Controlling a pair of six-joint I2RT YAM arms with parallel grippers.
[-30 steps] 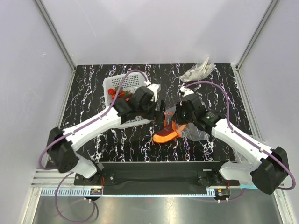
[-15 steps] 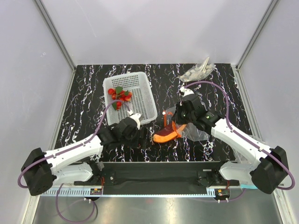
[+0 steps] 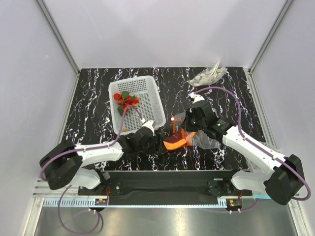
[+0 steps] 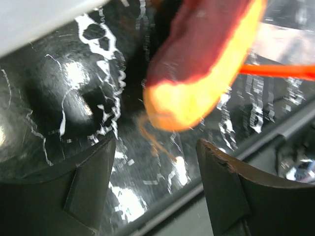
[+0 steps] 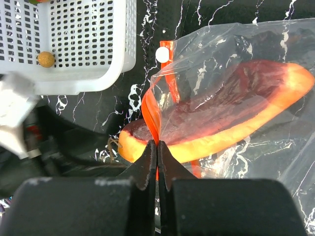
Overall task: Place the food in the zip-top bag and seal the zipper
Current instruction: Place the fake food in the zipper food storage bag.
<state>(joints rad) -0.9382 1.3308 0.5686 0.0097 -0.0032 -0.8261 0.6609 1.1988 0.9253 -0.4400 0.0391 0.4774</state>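
The zip-top bag [image 3: 199, 132] lies right of centre, clear, with its orange-red zipper [image 5: 170, 83] standing up at the mouth. My right gripper [image 3: 188, 127] is shut on the zipper [image 5: 157, 147]. A longer red-orange piece [image 3: 175, 141] lies partly inside the bag, its near end sticking out [image 5: 130, 142]. My left gripper [image 3: 156, 142] is open and empty, low over the table, with that piece's end [image 4: 197, 73] just ahead of its jaws [image 4: 155, 147]. Little red pieces and green bits [image 3: 125, 100] sit in the white basket [image 3: 147, 98].
The basket's corner [image 5: 74, 73] is close to the bag mouth, with a small brown ball [image 5: 46, 59] inside. A greyish plastic wad [image 3: 209, 74] lies at the back right. The table's front rail [image 3: 167, 173] runs just in front of the left gripper.
My left arm pulled back from the basket to the front of the table, then reached right toward the red-orange piece's end. My right gripper has stayed shut on the zipper.
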